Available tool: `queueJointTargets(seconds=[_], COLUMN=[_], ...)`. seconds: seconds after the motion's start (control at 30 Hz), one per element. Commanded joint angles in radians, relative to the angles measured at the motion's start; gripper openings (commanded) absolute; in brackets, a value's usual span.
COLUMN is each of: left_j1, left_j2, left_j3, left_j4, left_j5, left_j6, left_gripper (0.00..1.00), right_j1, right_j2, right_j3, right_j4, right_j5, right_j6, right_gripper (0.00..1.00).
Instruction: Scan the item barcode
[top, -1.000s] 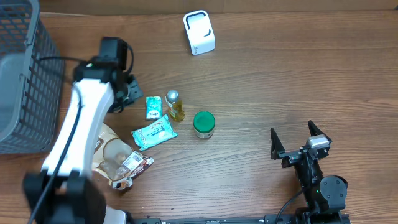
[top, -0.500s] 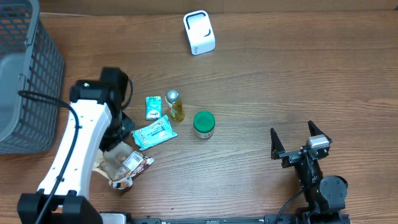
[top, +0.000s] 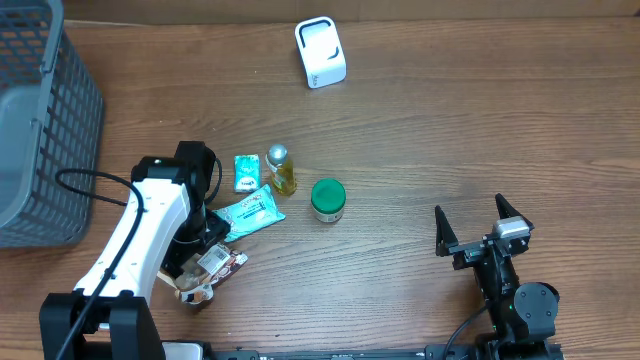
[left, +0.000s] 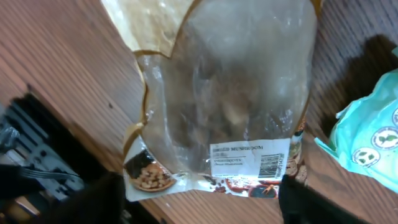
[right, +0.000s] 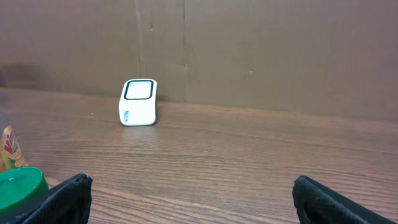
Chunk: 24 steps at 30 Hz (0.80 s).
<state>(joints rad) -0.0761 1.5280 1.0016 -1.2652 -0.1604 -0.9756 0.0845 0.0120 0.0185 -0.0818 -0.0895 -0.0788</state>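
A: Two arms, quick pass. Left gripper (top: 203, 245) state?

B: Jaws spread wide. In the left wrist view one dark finger (left: 93, 199) is at lower left and the other at lower right, with the mushroom pouch (left: 224, 106) filling the frame between them. Nothing is pinched. Whether a finger touches the pouch, cannot tell.

A: Pouch location?

B: Lower left of the overhead frame, lying flat on the table (top: 450, 120), partly hidden under the left arm. Its white label (left: 249, 158) faces up, with the barcode at the label's right end.

A: Neighbours?

B: The teal wipes pack (top: 248, 212) is just up and right of the pouch; touching or not, cannot tell. Above that are a small teal packet (top: 246, 172) and a little bottle (top: 280, 168), side by side. The green-lid jar (top: 327, 200) is right of them, apart.

A: Scanner?

B: The white scanner (top: 320, 52) is at top centre of the overhead frame, well apart from the pouch. In the right wrist view it is left of centre.

A: Right gripper (top: 475, 232)?

B: At lower right of the overhead frame, jaws fully apart and holding nothing, well clear of every item.

A: Anything else?

B: The grey basket (top: 40, 130) runs along the left edge.
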Motion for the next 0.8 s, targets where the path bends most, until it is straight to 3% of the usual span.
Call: queueJointTargets(seconds=[0.0,0.03,0.23,0.43,0.53,0.63,0.77], left_j1=[0.004,0.004,0.004,0.005,0.005,0.005,0.005], left_j2=[0.002,0.002,0.002,0.002,0.002,0.002,0.002], left_j3=[-0.045,-0.058,-0.133,-0.155,-0.155,-0.155,-0.155], left_j4=[0.032,0.048,0.136,0.224,0.285,0.381,0.450], left_j5=[0.003,0.003,0.000,-0.093,-0.151,-0.150,-0.150], left_j6=[-0.018,-0.021,-0.084,-0.056,0.029,0.200,0.293], left_gripper=[0.92,1.00,1.00,0.96,0.88,0.78,0.71], right_j1=[-0.006,-0.006,-0.006,-0.006,-0.006,-0.006,-0.006], right_j2=[-0.008,-0.008,-0.008,-0.008,-0.008,-0.008,-0.008], right_j3=[-0.010,-0.010,-0.010,-0.010,-0.010,-0.010,-0.010], right_j4=[0.005,0.005,0.005,0.005,0.005,0.005,0.005], right_j5=[0.006,0.006,0.006,0.006,0.006,0.006,0.006], right_j6=[-0.004,-0.004,-0.004,-0.004,-0.004,-0.004,-0.004], right_gripper=[1.00,1.00,1.00,1.00,1.00,1.00,1.00])
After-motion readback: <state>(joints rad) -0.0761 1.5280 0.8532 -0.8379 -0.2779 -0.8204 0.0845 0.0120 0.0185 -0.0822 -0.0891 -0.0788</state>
